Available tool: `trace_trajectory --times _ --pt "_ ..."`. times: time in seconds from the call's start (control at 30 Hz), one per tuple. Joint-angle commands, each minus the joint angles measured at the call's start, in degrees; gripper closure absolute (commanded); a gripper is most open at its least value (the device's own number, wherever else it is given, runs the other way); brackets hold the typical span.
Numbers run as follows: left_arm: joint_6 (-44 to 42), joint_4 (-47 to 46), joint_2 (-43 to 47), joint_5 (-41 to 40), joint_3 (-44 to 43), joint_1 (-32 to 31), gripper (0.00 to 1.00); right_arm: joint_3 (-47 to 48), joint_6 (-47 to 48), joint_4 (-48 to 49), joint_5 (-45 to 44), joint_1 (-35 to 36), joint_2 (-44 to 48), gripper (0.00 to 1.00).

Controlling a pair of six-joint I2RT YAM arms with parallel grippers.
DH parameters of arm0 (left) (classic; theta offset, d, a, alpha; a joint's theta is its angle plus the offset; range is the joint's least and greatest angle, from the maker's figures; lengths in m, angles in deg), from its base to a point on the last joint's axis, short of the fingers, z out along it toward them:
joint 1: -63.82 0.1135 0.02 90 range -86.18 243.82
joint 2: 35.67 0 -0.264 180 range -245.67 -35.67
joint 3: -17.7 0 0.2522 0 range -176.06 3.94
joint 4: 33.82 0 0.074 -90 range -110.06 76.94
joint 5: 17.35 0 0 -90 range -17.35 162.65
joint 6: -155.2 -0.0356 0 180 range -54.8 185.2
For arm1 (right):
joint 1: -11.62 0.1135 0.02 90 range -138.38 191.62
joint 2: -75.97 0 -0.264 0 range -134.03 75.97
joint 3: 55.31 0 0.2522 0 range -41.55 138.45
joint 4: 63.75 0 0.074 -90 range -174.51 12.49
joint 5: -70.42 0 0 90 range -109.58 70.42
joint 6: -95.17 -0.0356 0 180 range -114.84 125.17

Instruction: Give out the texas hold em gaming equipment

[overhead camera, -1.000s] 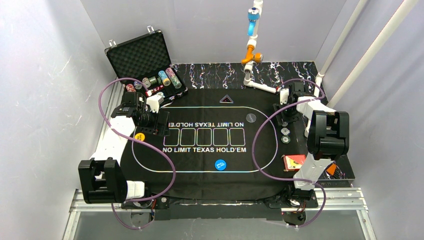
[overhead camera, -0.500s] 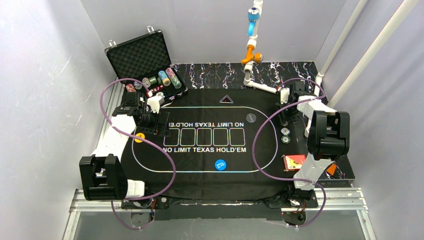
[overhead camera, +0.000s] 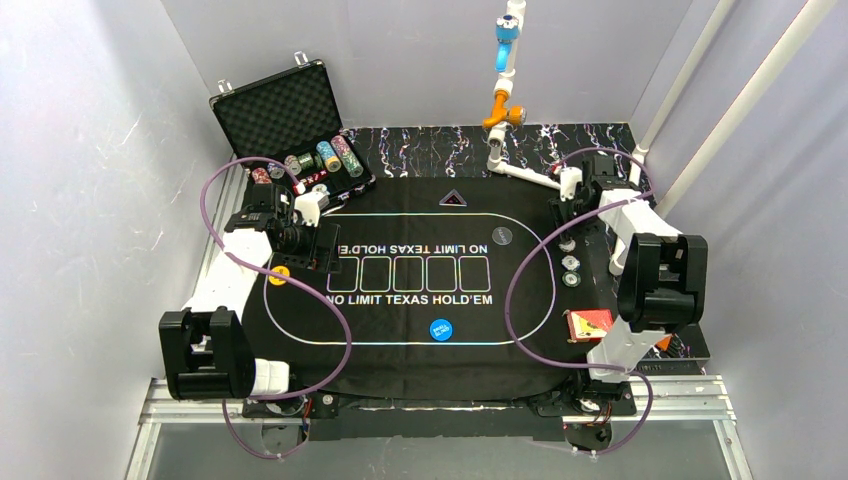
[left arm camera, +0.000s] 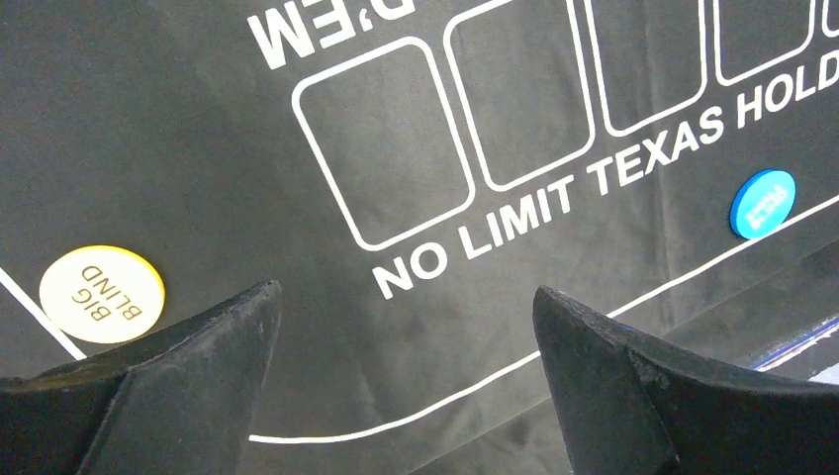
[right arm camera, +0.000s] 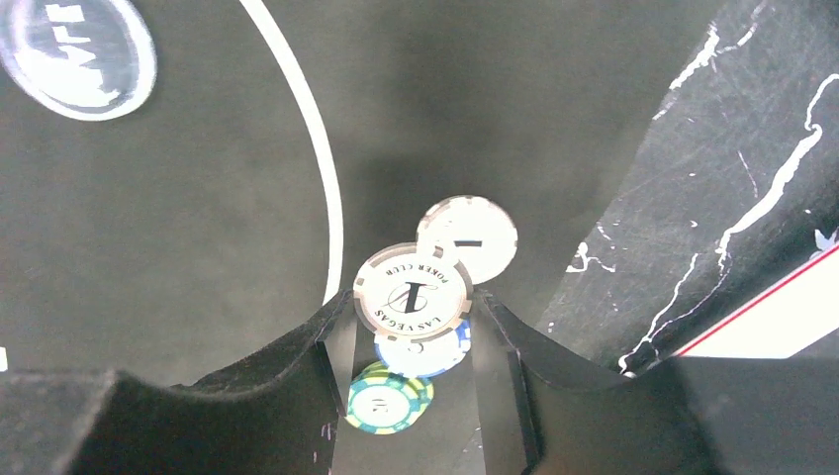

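My right gripper [overhead camera: 563,218] [right arm camera: 413,302] is shut on a grey-and-white striped poker chip [right arm camera: 413,290] marked "1", held above the mat's right side. Under it lie a blue-and-white chip [right arm camera: 427,351], a green-and-yellow chip [right arm camera: 388,398] and a white chip [right arm camera: 467,237]; these show in the top view [overhead camera: 571,263]. My left gripper [overhead camera: 320,248] [left arm camera: 406,297] is open and empty over the mat's left part. The yellow "BIG BLIND" button [overhead camera: 281,273] [left arm camera: 101,294] lies beside its left finger. The blue button [overhead camera: 440,328] [left arm camera: 762,203] and the white button [overhead camera: 501,236] [right arm camera: 74,54] lie on the mat. The red card deck [overhead camera: 588,323] lies at the right.
The black "NO LIMIT TEXAS HOLD'EM" mat [overhead camera: 400,350] covers the table. An open black foam-lined case [overhead camera: 280,115] with rows of chips [overhead camera: 325,158] stands at the back left. A white, blue and orange fixture [overhead camera: 505,90] stands at the back centre.
My right gripper has drawn back toward the far edge with the chip, uncovering chips on the mat. The left arm has barely moved.
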Motion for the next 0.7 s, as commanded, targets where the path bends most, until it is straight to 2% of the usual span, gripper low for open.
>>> trace_trajectory --times 0.0,0.27,0.47,0.67 --pt "0.69 0.51 -0.38 2.45 -0.30 0.17 0.02 1.93 1.11 -1.92 3.98 4.52 4.82 0.53" --pt "0.83 0.53 -1.40 2.87 -0.64 0.19 0.02 1.10 1.92 2.21 -1.44 15.60 5.68 0.52" --pt "0.95 0.61 -1.66 2.91 -0.88 0.21 0.02 6.01 0.17 4.36 -4.54 15.87 -1.63 0.51" --pt "0.78 0.88 -1.98 3.04 -1.06 0.23 0.02 11.44 -1.76 5.89 -3.99 15.79 -7.46 0.49"
